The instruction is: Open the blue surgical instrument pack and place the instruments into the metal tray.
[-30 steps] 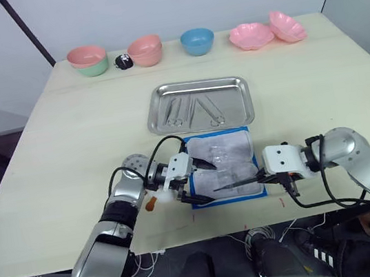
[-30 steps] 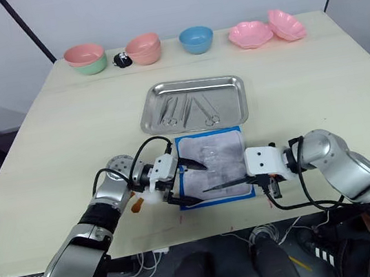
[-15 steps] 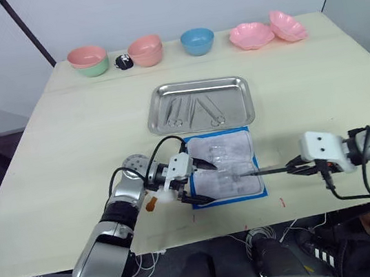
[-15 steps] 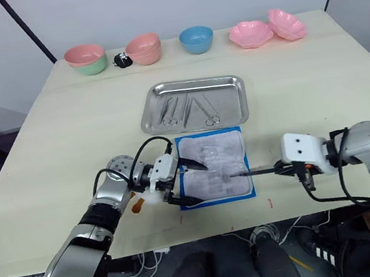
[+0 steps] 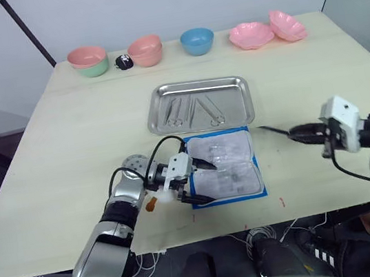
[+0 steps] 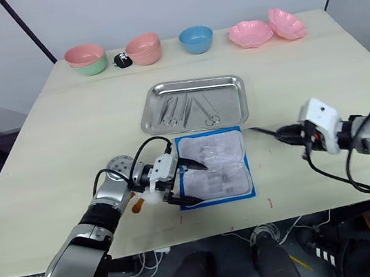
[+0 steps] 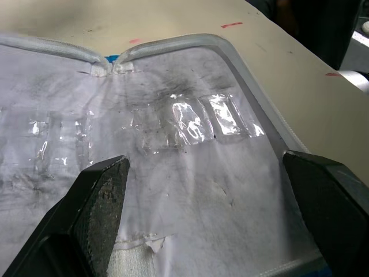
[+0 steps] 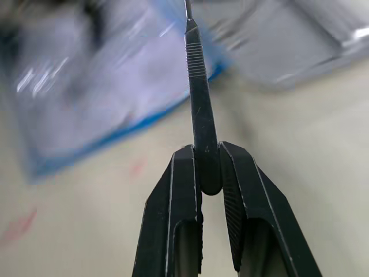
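Standing before a grey wall, a cream table (image 5: 80,133).

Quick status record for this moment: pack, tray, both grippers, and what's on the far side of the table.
pack: blue surgical instrument pack lies open, white lining up, just in front of the tray
tray: metal tray holds several instruments
left gripper: left gripper open, fingers spread over the pack's left edge
right gripper: right gripper shut on a slim dark instrument, held above the table right of the pack, tip pointing towards the tray
far edge: row of bowls, including a blue bowl
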Robot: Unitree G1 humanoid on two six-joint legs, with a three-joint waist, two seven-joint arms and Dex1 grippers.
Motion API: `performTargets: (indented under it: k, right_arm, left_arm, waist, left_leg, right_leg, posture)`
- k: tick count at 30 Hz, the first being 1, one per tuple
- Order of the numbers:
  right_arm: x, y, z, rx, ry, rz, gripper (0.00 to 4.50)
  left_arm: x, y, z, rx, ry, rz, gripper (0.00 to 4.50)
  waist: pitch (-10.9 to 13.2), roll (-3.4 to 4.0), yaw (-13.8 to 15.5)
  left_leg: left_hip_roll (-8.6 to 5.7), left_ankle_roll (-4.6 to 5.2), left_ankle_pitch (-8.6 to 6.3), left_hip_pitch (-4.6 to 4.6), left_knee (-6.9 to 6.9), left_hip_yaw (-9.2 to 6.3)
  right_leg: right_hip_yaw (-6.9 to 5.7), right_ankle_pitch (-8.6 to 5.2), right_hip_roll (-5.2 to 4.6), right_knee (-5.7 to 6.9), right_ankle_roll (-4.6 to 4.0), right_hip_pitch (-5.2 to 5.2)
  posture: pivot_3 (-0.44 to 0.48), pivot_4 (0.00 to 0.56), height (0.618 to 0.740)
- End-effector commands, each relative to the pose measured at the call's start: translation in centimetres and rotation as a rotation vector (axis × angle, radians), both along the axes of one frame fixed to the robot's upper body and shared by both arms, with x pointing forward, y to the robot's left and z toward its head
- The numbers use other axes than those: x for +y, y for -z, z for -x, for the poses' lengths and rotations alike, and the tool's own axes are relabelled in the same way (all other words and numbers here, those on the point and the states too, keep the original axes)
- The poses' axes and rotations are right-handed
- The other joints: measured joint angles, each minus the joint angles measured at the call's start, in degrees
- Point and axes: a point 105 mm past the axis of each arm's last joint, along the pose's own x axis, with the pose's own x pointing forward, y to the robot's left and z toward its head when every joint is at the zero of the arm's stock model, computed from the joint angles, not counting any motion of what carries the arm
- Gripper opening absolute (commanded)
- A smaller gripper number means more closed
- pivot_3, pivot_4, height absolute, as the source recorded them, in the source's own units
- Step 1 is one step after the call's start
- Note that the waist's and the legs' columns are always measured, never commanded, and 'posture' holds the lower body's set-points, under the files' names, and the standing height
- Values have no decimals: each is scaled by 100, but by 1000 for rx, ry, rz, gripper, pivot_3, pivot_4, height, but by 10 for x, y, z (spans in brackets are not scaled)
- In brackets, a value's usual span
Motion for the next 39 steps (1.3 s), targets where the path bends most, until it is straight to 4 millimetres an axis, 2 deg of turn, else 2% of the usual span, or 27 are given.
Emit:
performTargets:
  k: [1, 5, 7, 11, 12, 15, 22, 29, 33, 39]
  right_arm:
    - [15, -13, -14, -12, 89, -83, 39]
    - [37, -20, -39, -8, 209, -198, 39]
    - [48, -19, -55, -1, 273, -203, 39]
    - [65, -20, -69, -5, 308, -201, 39]
    - [70, -19, -78, -3, 342, -208, 39]
    - [84, -15, -99, 20, 427, -226, 39]
    - [108, 1, -126, 74, 537, -221, 39]
    - [114, 15, -142, 101, 603, -195, 39]
    - [117, 27, -145, 128, 608, -178, 39]
    - [116, 32, -149, 136, 623, -168, 39]
  left_arm:
    - [22, 46, 21, 153, -26, -158, 4500]
    - [22, 46, 21, 147, -29, -159, 4500]
    - [22, 46, 20, 143, -31, -156, 4500]
    - [22, 46, 20, 141, -34, -156, 4500]
    - [21, 46, 19, 140, -35, -155, 4500]
    - [21, 45, 19, 138, -39, -152, 4500]
    - [22, 45, 18, 132, -53, -147, 4500]
    - [24, 44, 17, 128, -60, -148, 4500]
    - [24, 44, 17, 127, -61, -147, 4500]
    - [25, 44, 18, 127, -61, -148, 4500]
  waist:
    - [-1, 2, 1]
    - [-3, 8, -15]
    - [-7, 18, -15]
    - [-20, 37, 0]
    - [-20, 39, 1]
    - [-23, 46, -25]
    - [-25, 48, -16]
    - [-26, 50, -35]
    - [-26, 50, -42]
    - [-26, 50, -48]
  left_leg:
    - [1, 0, 0, -1, 0, -2]
    - [2, 1, 0, 1, 0, 0]
    - [2, 1, 0, 3, 0, -1]
    - [1, 1, 1, 0, 0, -7]
    - [0, 2, 1, 0, 0, -5]
    - [-1, 3, 1, 5, 0, 5]
    - [1, 3, 2, 5, 0, -4]
    - [1, 4, 2, 8, 1, -4]
    - [1, 4, 2, 8, 1, -2]
    - [1, 4, 2, 8, 1, -2]
  right_leg:
    - [-1, 0, 1, 0, 0, 0]
    - [4, -3, 2, 8, -6, -1]
    - [3, -5, 3, 15, -9, -2]
    - [-1, -3, 4, 15, -6, -3]
    - [0, 1, 3, 14, 0, -2]
    - [11, 2, 3, 23, -1, -3]
    - [5, 5, 7, 28, 4, -3]
    - [7, 5, 8, 31, 4, -3]
    - [8, 5, 8, 31, 4, -3]
    - [9, 6, 8, 32, 4, -3]
  posture:
    - [0, 150, 740]
    - [0, 150, 740]
    - [0, 150, 740]
    - [0, 150, 740]
    - [0, 150, 740]
    - [0, 150, 740]
    - [0, 150, 740]
    - [0, 150, 740]
    - [0, 150, 740]
    - [0, 150, 740]
